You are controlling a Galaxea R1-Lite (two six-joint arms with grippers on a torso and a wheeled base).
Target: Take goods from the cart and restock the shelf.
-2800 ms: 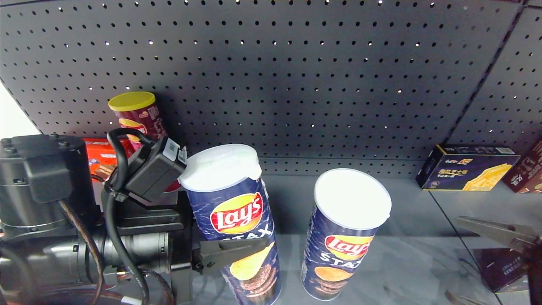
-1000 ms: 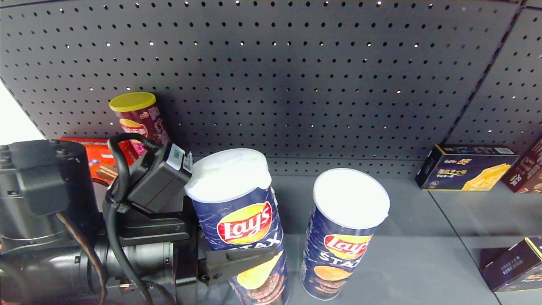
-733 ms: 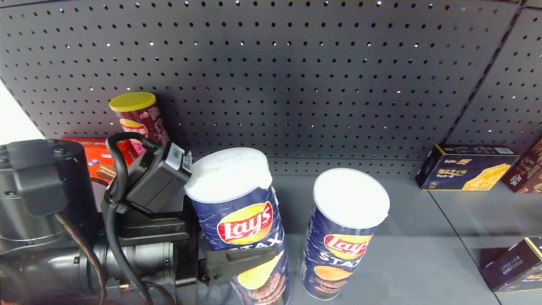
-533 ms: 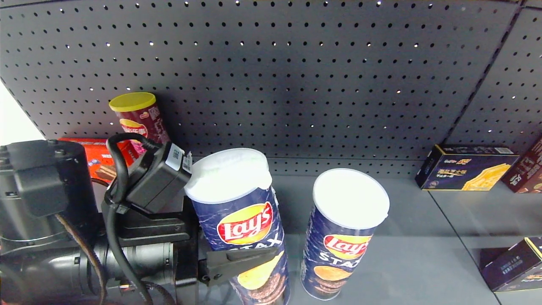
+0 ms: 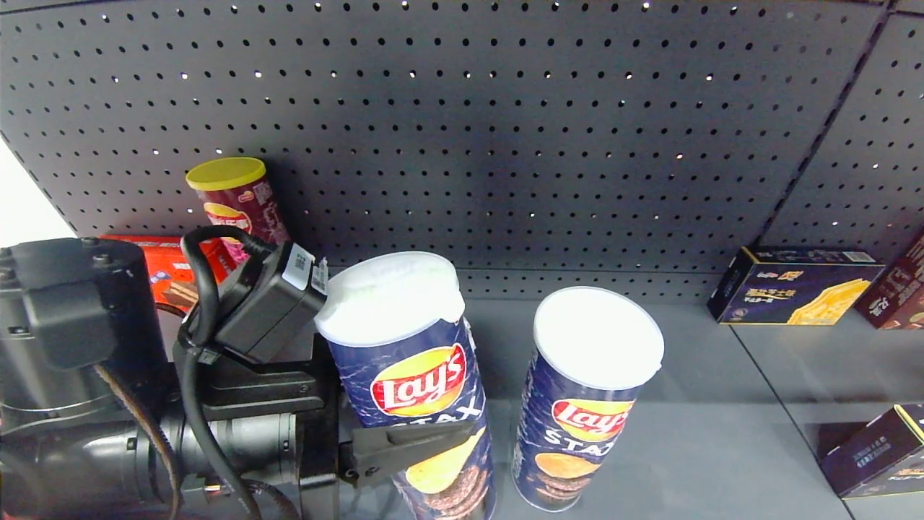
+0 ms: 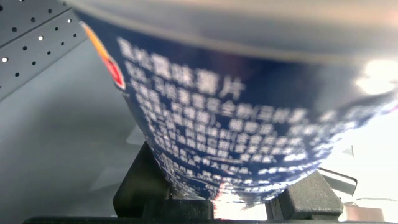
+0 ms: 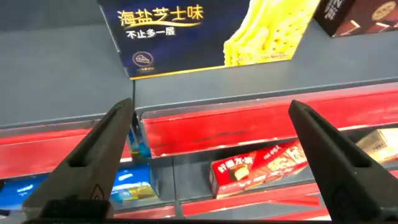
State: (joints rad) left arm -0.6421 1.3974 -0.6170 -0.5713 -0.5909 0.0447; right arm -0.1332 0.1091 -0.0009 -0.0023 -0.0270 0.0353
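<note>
**Can at the shelf, release to come**

Your left fingers (image 5: pixel 404 444) are clamped on the blue chip can (image 5: pixel 411 375), lower centre-left of the head view. It's upright beside a matching can (image 5: pixel 585 412) already standing on the shelf (image 5: pixel 722 448). Base landed? Can't tell. Your right fingers (image 7: pixel 93 168) are spread wide, holding nothing. I'd judge the release is next, then more goods.

1. There's the held can (image 5: pixel 415 390) in the left gripper (image 5: pixel 426 440): glossy printed sleeve, cloudy plastic lid.
2. Across it, the fingers (image 5: pixel 404 444) look like matt black plastic.
3. Just beside the held can, the second can (image 5: pixel 577 433) has the same shiny wrap and a smooth white lid.
4. Behind the held can, the pegboard (image 5: pixel 505 144) is matt, dark, perforated metal.
5. Under the held can, the shelf deck (image 5: pixel 707 448) is smooth grey with a dull sheen.
6. Well beyond the second can, the blue box (image 5: pixel 794 289) is glossy card.
</note>
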